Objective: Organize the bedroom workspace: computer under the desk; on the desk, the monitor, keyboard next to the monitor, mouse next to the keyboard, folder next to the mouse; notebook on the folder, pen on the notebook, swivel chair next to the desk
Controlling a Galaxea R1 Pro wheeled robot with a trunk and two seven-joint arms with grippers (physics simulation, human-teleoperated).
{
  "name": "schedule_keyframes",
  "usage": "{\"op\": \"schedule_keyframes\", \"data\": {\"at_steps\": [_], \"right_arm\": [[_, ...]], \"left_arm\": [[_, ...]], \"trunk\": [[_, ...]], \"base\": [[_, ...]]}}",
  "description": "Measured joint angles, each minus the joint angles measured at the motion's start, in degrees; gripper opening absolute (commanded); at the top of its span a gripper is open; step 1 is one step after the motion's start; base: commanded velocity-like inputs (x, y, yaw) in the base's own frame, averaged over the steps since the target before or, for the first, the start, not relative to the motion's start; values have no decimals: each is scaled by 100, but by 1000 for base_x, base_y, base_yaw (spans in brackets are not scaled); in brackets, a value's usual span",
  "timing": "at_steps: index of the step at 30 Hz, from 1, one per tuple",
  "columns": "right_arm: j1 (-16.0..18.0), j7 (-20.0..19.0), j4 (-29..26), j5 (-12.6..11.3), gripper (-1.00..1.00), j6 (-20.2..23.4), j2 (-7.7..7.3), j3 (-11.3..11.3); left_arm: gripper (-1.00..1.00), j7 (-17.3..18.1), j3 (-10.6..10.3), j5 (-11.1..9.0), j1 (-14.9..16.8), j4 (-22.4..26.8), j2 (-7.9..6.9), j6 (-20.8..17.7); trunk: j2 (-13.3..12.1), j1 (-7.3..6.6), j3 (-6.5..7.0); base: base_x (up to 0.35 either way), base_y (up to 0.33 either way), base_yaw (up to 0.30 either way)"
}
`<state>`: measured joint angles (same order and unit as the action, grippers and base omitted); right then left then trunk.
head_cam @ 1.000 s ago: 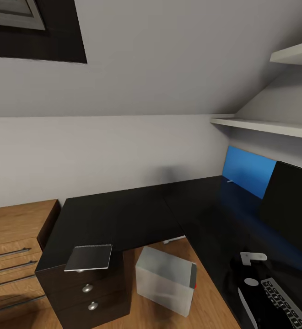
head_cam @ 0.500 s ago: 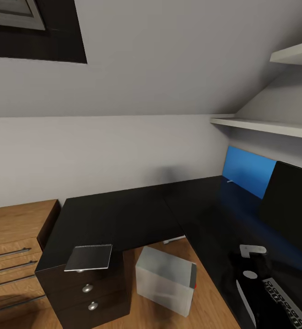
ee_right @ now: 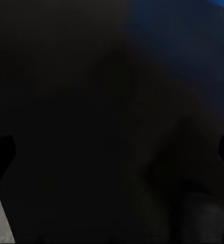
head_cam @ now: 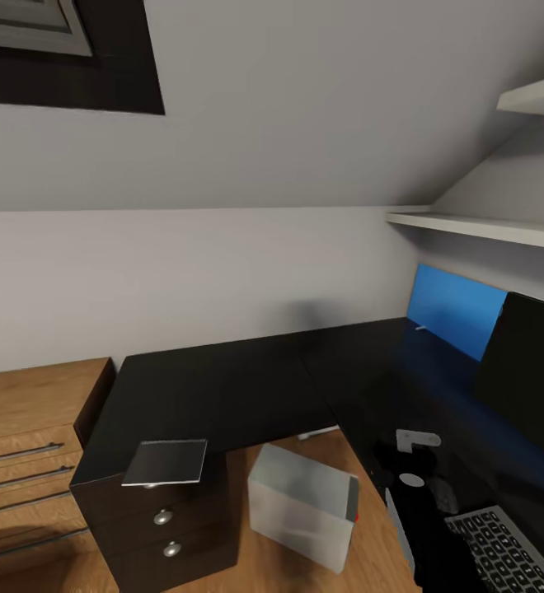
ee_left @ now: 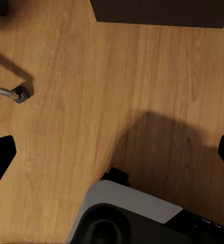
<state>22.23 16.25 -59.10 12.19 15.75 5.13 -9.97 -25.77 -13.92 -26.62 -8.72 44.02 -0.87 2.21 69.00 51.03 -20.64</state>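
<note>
Black desk (head_cam: 222, 387): 1 notebook (head_cam: 166, 461), 1 keyboard (head_cam: 507, 552), 1 monitor (head_cam: 526, 371) | both pincers spread

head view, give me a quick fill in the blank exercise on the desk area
1. The notebook lies on the desk corner above the ____ unit.
2. The computer stands on the wood ____.
3. The wall panel beside the monitor is coloured ____.
4. The keyboard lies on the ____.

Missing words: drawer; floor; blue; desk
</note>
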Motion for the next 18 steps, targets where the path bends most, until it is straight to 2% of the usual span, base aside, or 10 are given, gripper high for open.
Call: {"op": "schedule_keyframes", "data": {"at_steps": [6, 13, 18], "right_arm": [[-18, -3, -24, 3, 100, 2, 178, 104], [-94, 3, -30, -1, 100, -15, 237, 365], [-205, 7, -63, -9, 100, -22, 259, 574]], "left_arm": [[100, -5, 13, 14, 0, -106, -16, 2], [100, -6, 18, 29, 0, -160, -44, 7], [100, -7, 25, 37, 0, -170, -115, 9]], "trunk": [[0, 0, 0], [0, 0, 0], [0, 0, 0]], "base": [[0, 0, 256], [0, 0, 274], [0, 0, 278]]}}
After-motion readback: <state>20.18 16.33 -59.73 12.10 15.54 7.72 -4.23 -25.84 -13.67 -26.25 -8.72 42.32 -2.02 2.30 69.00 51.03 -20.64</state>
